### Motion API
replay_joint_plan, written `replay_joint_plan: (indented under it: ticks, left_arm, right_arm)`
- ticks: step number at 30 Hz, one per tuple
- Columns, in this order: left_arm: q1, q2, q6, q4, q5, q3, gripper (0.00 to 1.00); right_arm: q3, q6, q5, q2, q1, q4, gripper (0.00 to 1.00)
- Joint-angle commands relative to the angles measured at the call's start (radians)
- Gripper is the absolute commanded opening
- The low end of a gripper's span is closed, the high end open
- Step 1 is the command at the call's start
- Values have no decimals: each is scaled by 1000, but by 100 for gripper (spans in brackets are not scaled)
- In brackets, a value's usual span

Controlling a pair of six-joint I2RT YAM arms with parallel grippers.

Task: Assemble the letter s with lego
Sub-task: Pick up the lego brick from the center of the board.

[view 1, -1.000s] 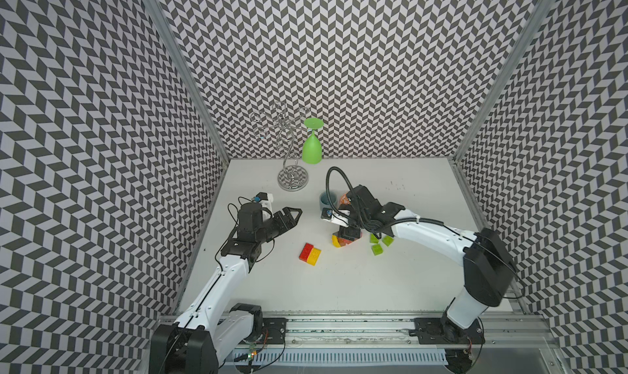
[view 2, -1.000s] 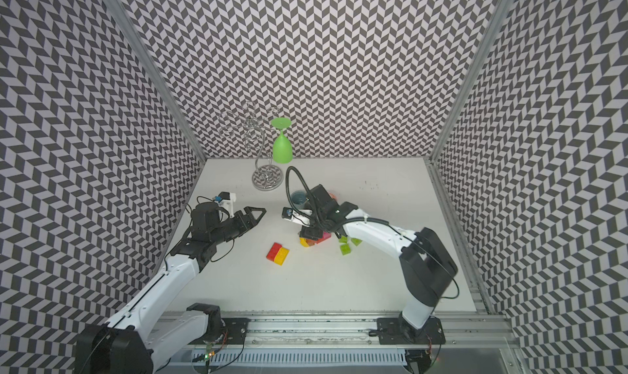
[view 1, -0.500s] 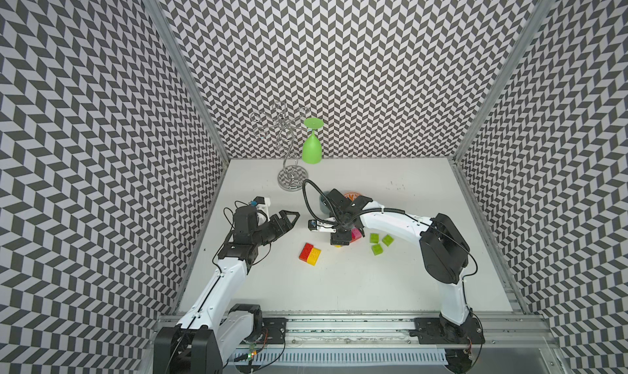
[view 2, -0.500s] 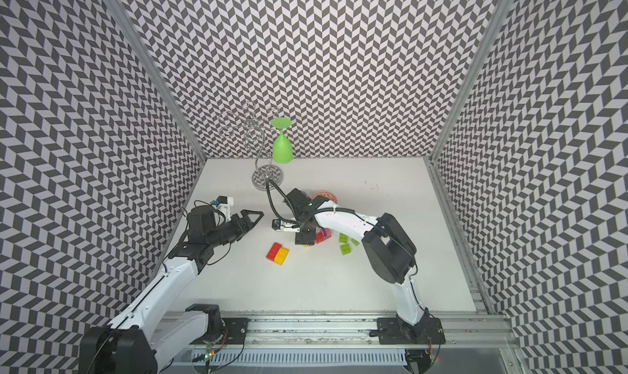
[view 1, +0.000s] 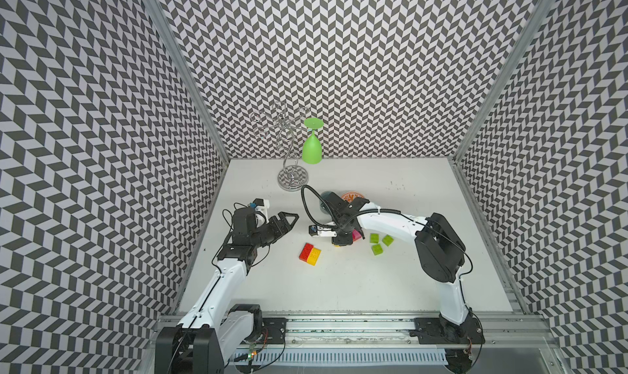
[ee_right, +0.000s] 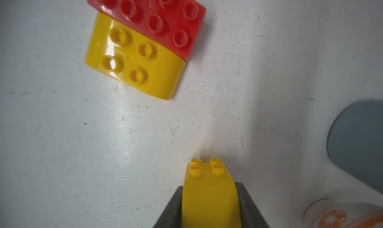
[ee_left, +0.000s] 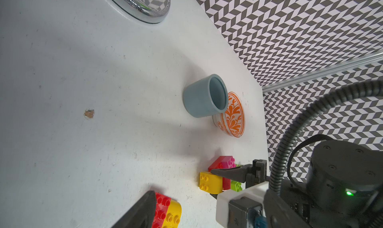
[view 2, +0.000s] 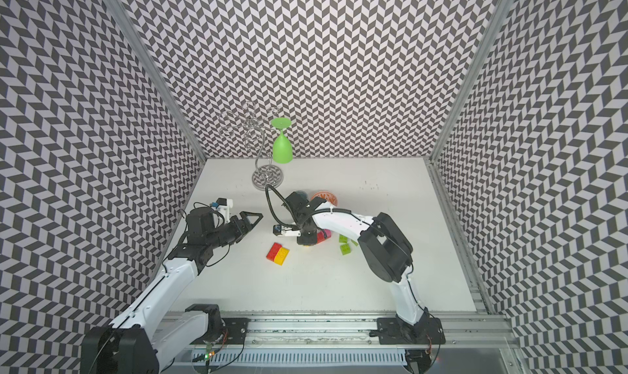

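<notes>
My right gripper (view 1: 341, 243) is shut on a small yellow lego brick (ee_right: 210, 193), studs pointing away from the wrist camera. In the left wrist view that yellow brick (ee_left: 209, 182) lies against a red and pink cluster (ee_left: 223, 162) and a lime one (ee_left: 236, 185) on the table. A joined red and yellow pair (view 1: 310, 254) lies just left of it, also seen in the right wrist view as the pair (ee_right: 143, 44). Three loose lime bricks (view 1: 376, 250) lie to the right. My left gripper (view 1: 289, 219) hovers open and empty beyond the pair; both fingers show.
A blue-grey cup (ee_left: 203, 98) and the orange-patterned bowl (ee_left: 234, 115) stand close behind the right gripper. A wire stand (view 1: 292, 178) with a hanging green glass (view 1: 312, 149) is at the back left. Patterned walls enclose three sides.
My right gripper has come down a little toward the front and shut on the yellow brick; its elbow has swung inward. The left arm has barely moved.
</notes>
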Motion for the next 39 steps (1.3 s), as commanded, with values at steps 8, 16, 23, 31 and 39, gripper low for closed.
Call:
replay_joint_plan:
  ticks: [8, 16, 23, 31, 39]
  left_arm:
    - [8, -22, 21, 9, 14, -10, 83]
    - [10, -17, -3, 63, 45, -37, 83]
    - [8, -13, -118, 267, 143, -128, 83]
    - [-70, 16, -435, 801, 204, -299, 88]
    - [-217, 110, -595, 1098, 132, -348, 100]
  right_arm:
    - [11, -10, -105, -42, -1, 27, 21]
    - [-144, 66, -384, -258, -91, 268, 18]
    - [-531, 311, -682, -473, -196, 829, 16]
    - [-789, 672, -796, -526, -238, 1432, 15]
    - [-837, 819, -829, -466, -246, 1673, 15]
